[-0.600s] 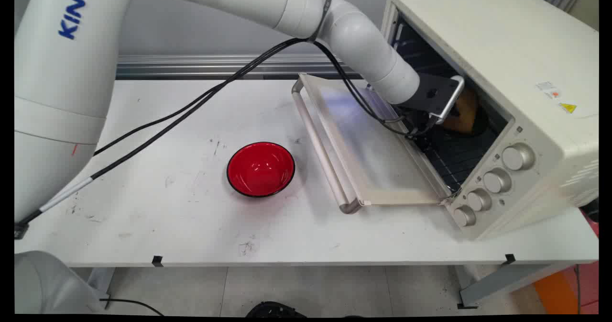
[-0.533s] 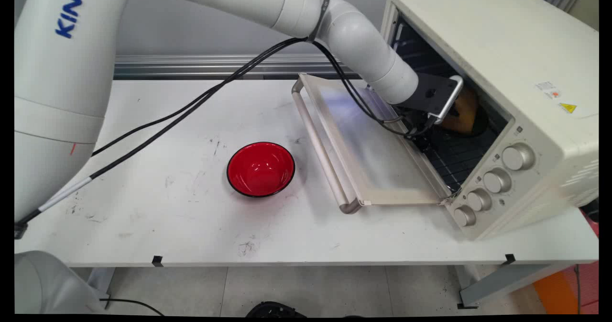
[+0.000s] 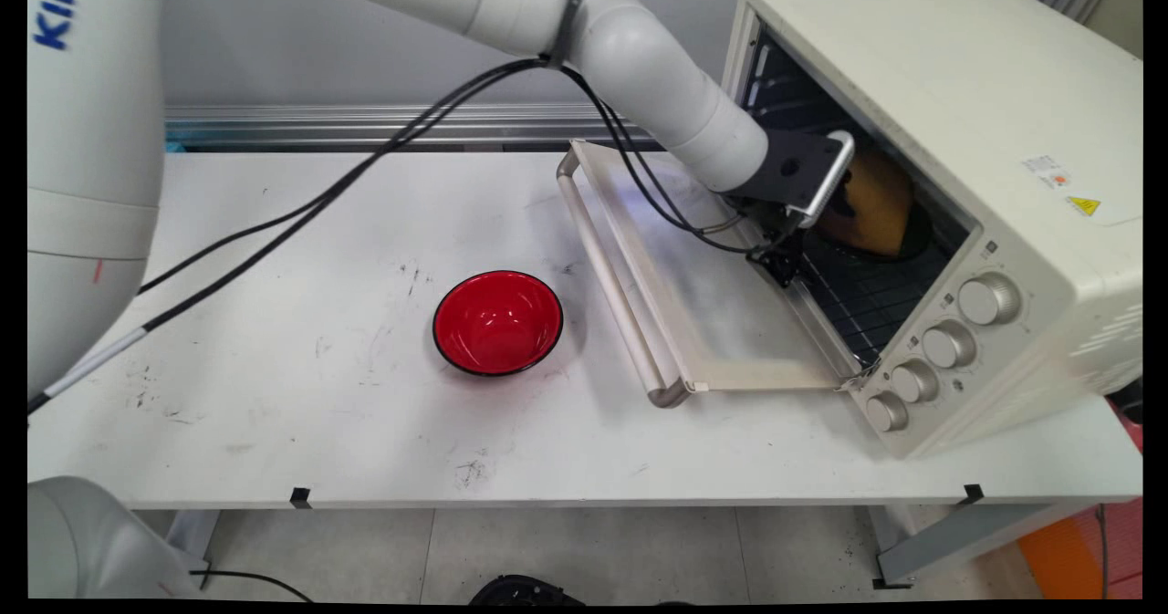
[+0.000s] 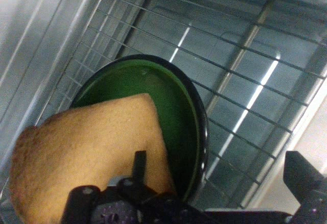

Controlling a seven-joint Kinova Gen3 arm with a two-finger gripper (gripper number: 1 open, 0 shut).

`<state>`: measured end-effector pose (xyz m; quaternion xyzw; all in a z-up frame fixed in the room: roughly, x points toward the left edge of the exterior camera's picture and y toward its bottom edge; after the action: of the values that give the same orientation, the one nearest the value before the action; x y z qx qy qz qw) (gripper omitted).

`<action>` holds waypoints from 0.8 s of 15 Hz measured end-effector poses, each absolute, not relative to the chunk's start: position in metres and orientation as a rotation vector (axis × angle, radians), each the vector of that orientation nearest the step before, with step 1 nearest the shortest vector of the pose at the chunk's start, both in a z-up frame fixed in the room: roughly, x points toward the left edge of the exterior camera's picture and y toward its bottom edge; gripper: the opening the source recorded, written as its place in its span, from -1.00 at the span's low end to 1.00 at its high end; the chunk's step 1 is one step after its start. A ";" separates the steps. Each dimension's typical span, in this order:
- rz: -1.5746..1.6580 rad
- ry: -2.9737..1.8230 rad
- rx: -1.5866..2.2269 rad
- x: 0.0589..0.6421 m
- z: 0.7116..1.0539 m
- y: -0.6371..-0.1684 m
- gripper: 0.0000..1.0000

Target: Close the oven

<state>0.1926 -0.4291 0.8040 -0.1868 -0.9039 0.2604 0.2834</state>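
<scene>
Hand view: the black two-finger gripper is open over a tan bread slice, now resting in the dark green bowl on the oven's wire rack.

Main view high across table; hand view close inside oven.

You see a glossy white tubular robot arm with rounded joints; blue lettering marks its big link at 9 o'clock; thin black cables are strapped by a dark band; a black wrist block with silver bracket follows.
</scene>
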 end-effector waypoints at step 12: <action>0.588 -2.380 -0.287 0.253 0.869 -0.388 1.00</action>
<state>0.2534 -0.3885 0.8693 -0.1096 -0.9101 0.2249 0.3303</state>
